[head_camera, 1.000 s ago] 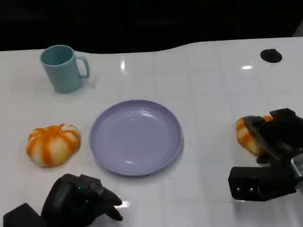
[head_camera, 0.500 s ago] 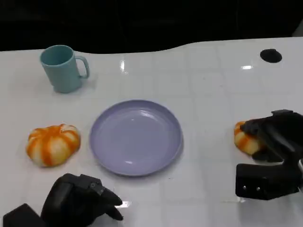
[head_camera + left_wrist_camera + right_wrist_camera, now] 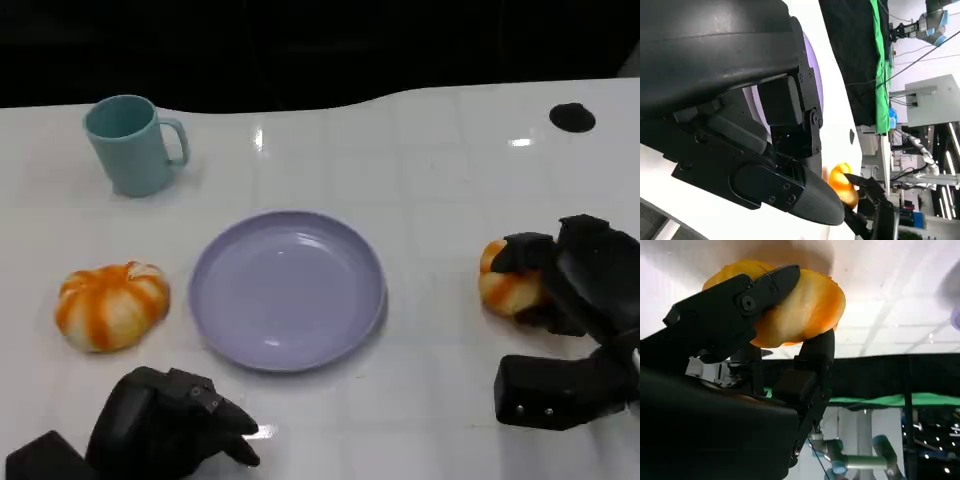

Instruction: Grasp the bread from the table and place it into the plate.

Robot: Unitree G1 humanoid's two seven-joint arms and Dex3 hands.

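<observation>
At the table's right side, well right of the plate: orange bread roll [image 3: 505, 285], clamped in right hand [image 3: 570, 280]. Black fingers [image 3: 528, 250] wrapped over the roll's top and far side, thumb side below. In right wrist view, same bread roll [image 3: 800, 307] pinched between an upper finger [image 3: 747, 295] and a lower finger [image 3: 817, 360], white table surface behind. Cannot tell whether the roll is touching the table or just off it. Also seen in left wrist view as a small orange lump [image 3: 842, 182] past the left hand's fingertip, right hand's dark fingers around it.

Lavender plate [image 3: 287, 288] at table centre, nothing in it, apart from the roll and from both hands.

Left hand [image 3: 175, 420] at lower left near the front edge, held above the table, just in front of the plate's near rim, not touching it. Fingers curled in together, holding nothing.

Second orange-and-white striped bread [image 3: 111, 305] left of the plate, near it, not touching, untouched by either hand. Teal mug [image 3: 132, 144] upright at far left, handle pointing right, well apart from the plate. Small black round spot [image 3: 572, 117] at far right on the white table [image 3: 440, 180]. Dark backdrop beyond the table's far edge.
</observation>
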